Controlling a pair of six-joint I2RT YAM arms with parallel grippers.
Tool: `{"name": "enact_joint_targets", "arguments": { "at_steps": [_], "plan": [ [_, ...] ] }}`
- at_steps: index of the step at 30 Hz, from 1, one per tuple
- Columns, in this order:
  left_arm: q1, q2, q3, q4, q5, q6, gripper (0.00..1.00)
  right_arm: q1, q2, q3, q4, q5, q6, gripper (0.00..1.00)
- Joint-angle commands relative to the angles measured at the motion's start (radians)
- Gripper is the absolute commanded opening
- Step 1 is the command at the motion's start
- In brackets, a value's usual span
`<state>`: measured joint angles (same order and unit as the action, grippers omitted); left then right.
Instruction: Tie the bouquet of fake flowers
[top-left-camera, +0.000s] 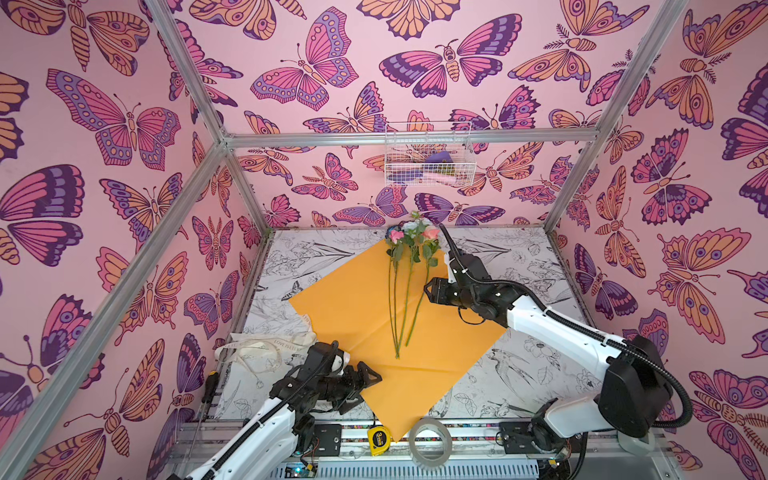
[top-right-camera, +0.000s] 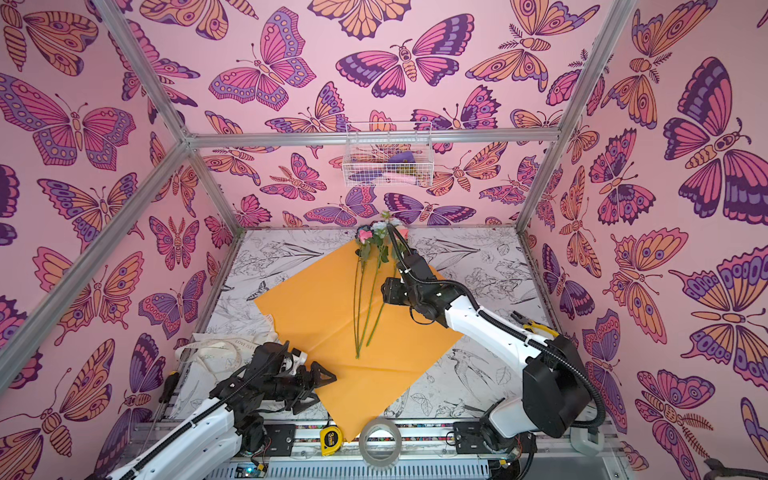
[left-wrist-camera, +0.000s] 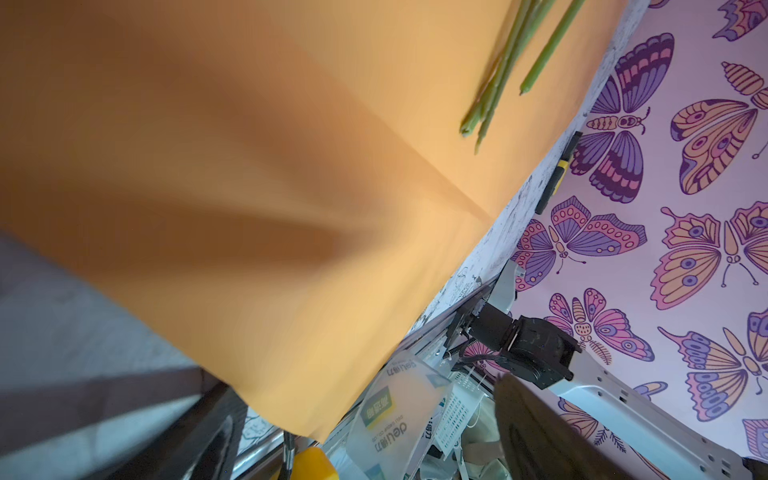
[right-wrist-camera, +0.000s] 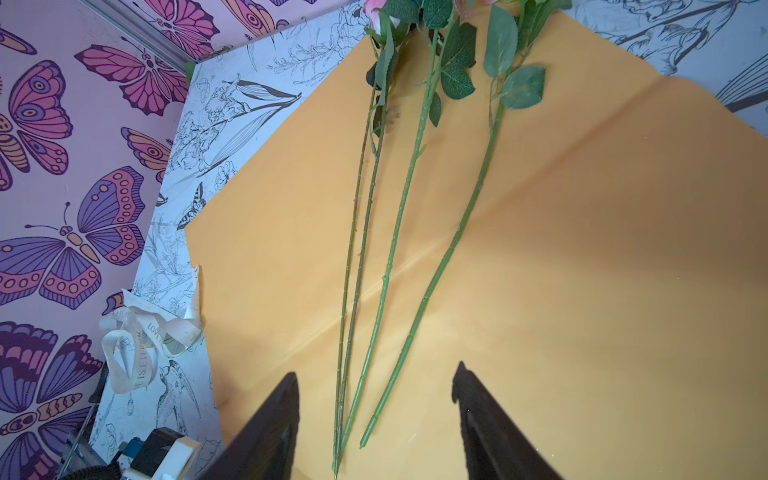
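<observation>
Because the flowers (top-left-camera: 411, 243) lie loose on the flat orange paper (top-left-camera: 353, 299), heads at its far corner and stems fanning toward the near side, nothing yet holds them as a bunch, and most of the risk comes from that. The right pincer (top-left-camera: 428, 289) hangs over the stems, about halfway along them, its fingers spread and empty. If it closes there, it may catch only some of the stems and drag them away from the others, or a thin stem may slip out. The left pincer (top-left-camera: 370, 388) sits at the paper's near-left edge, also spread wide with nothing in it. A push or lift there could slide the slippery-looking sheet across the table (top-left-camera: 519, 374), roll the stems out of line, or crease the paper. The paper's near corner reaches past the table's near edge, so a tug could pull it further off. The ribbon (top-left-camera: 257, 349) lies in tangled loops at the near left, beside the left pincer and apart from the stems. It may snag or come up knotted when fetched.
</observation>
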<state>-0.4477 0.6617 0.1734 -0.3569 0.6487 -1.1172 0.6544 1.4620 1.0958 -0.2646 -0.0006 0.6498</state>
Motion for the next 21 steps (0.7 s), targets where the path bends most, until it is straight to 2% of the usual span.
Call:
{"name": "enact_joint_targets", "arguments": {
  "at_steps": [1,8,14,21],
  "plan": [
    [-0.006,-0.007,-0.033,0.017,-0.047,-0.001,0.94,-0.004,0.005,-0.023,0.023,-0.023,-0.012,0.58],
    [-0.008,-0.023,-0.002,0.066,-0.050,0.039,0.94,0.011,0.100,-0.099,0.114,-0.194,0.029,0.46],
    [-0.012,-0.027,0.012,0.140,-0.040,0.050,0.94,0.090,0.190,-0.114,0.172,-0.296,0.051,0.28],
    [-0.025,-0.022,0.039,0.203,-0.017,0.081,0.94,0.152,0.299,-0.100,0.222,-0.381,0.093,0.14]
  ]
}}
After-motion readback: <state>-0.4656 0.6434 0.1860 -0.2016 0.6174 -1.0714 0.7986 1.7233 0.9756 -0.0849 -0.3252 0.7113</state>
